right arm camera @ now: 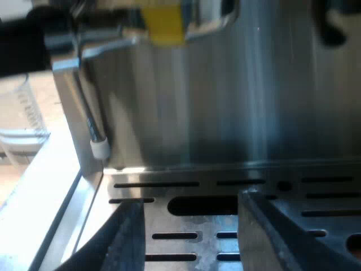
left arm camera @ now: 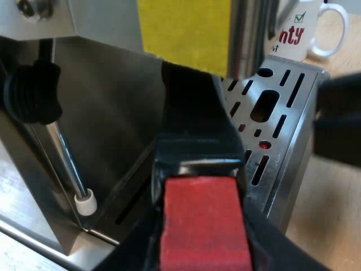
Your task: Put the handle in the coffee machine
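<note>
left jaws are closed on the holder's handle [left arm camera: 197,147], with a black finger [left arm camera: 132,248] on each side of it just by its red end [left arm camera: 204,223]. right jaws stand wide with nothing between them, their fingers [right arm camera: 127,237] hovering low over the slotted drip tray [right arm camera: 186,245].

the handle runs out of our left grip toward the front of the espresso machine [left arm camera: 107,96]. it passes above the drip tray and lies near the steam wand [left arm camera: 65,164] with its white tip. its far end rises toward a yellow patch [left arm camera: 180,28] and a polished metal column at the machine's front. the holder's metal head is hidden behind the machine's front part with the yellow patch, so we cannot tell whether it has met its seat. a mug [left arm camera: 307,34] stands beyond the tray, and a measuring glass [right arm camera: 22,113] stands on the counter [left arm camera: 333,226] beside the machine, close to the wand.

we judge the task well along but not finished. the handle is picked up, carried to the machine and lined up with its front, all above the tray. what looks left to us is to press the head up into its seat, swing the handle round until it locks, and then let go with the left jaws. we see no job yet for the right jaws. since the head is out of sight, the risk we see is a crooked entry that jams before the turn.
</note>
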Controlling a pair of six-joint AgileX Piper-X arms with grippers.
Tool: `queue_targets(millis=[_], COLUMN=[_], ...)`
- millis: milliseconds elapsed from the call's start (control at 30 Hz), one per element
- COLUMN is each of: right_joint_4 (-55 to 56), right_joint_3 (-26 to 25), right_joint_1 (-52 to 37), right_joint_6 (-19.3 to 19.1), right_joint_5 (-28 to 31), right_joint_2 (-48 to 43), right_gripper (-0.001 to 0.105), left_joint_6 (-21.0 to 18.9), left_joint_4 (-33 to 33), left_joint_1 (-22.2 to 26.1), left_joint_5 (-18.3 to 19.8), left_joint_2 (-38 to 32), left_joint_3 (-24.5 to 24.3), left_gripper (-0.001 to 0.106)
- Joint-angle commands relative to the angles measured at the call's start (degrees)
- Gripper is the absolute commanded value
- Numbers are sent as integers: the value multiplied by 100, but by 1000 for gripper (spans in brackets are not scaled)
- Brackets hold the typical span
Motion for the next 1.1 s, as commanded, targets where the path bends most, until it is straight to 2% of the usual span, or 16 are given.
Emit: queue_targets(millis=[33,133,200,300,633,800,900,1100], right_joint_4=[-651,-1504,-2139,-2596,-2586,-2586,-2586,-2845], right_joint_3=[0,0,0,0,-58,-86,-86,-86], right_joint_1=[-72,-198,-334,-577,-1067,-1066,-1066,-1066], right_joint_6=[-437,-1001,-1407,-1476,-1476,-2011,-2161,-2175], right_joint_5=[-6,-53,-299,-823,-895,-868,-869,-890], right_joint_2=[189,451,608,768,780,780,780,780], right_gripper=[40,40,40,40,40,40,40,40], left_joint_6=[-155,-155,-155,-155,-244,-244,-244,-244], left_joint_4=[-627,-627,-627,-627,-627,-627,-627,-627], left_joint_1=[-7,-7,-7,-7,-7,-7,-7,-7], left_joint_5=[1729,1729,1729,1729,1729,1729,1729,1729], left_joint_2=[-205,-205,-205,-205,-205,-205,-205,-205], left_joint_3=[-208,-208,-208,-208,-208,-208,-208,-208], left_gripper=[0,0,0,0,0,0,0,0])
